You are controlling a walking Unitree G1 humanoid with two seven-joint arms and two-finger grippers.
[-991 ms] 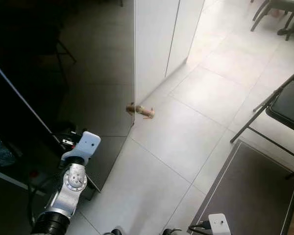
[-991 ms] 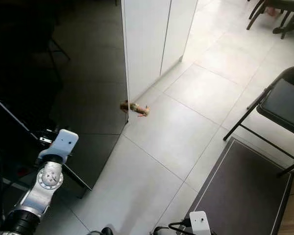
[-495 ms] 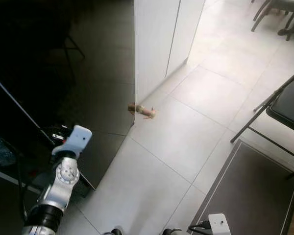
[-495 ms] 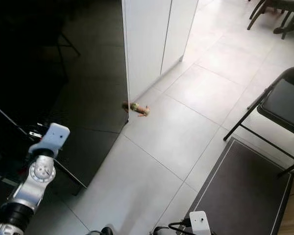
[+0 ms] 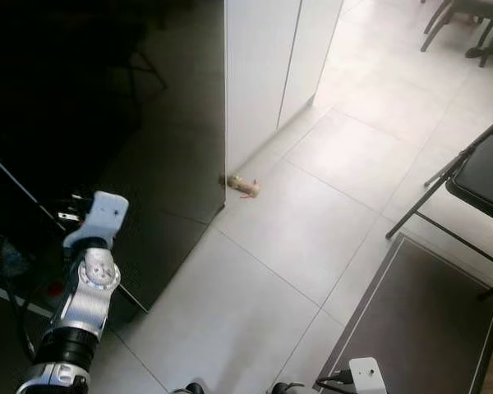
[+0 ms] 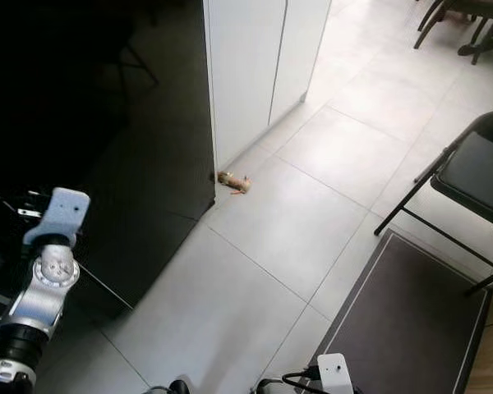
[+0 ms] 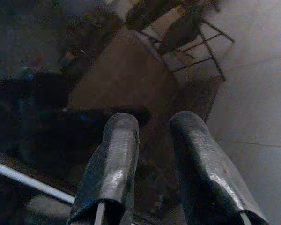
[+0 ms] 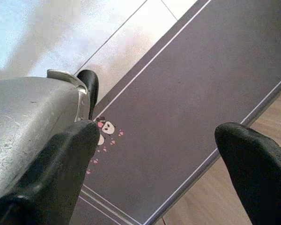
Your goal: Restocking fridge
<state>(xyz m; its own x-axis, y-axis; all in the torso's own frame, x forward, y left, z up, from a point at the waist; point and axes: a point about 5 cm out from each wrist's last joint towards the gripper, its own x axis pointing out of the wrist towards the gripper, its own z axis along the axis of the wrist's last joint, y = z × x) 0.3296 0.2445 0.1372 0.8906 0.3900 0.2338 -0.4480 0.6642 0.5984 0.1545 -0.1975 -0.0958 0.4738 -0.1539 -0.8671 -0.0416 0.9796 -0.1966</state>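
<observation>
Down by the robot's feet, right side, the right gripper (image 8: 159, 154) hangs idle w/ its fingers (image 8: 253, 159) spread wide apart, nothing between them, over a dark grey mat (image 5: 419, 328) w/ a thin pale border line and a little cartoon print. Wood flooring shows just past the mat's edge.

On the left, the silver left arm (image 5: 82, 304) is raised toward the dark side of the room. Left gripper (image 7: 152, 140) has its two black fingers (image 7: 114, 154) near each other w/ a narrow gap, gripping nothing; it points into a shadowy spot where a thin pale bar and some dark clutter can just be made out.

Further out, a big glossy black door panel (image 5: 160, 197) stands swung open across the pale floor tiles (image 5: 304, 222); it reads as the fridge door, interior too dark to tell. Right at its far edge, on the floor, lies a small brownish object (image 5: 243, 185), too small to identify. Beside that stands a white cabinet (image 5: 267, 57).

Off to the right, a black folding chair (image 5: 476, 176) stands near the mat; more chair legs (image 5: 464, 20) at the far end.
</observation>
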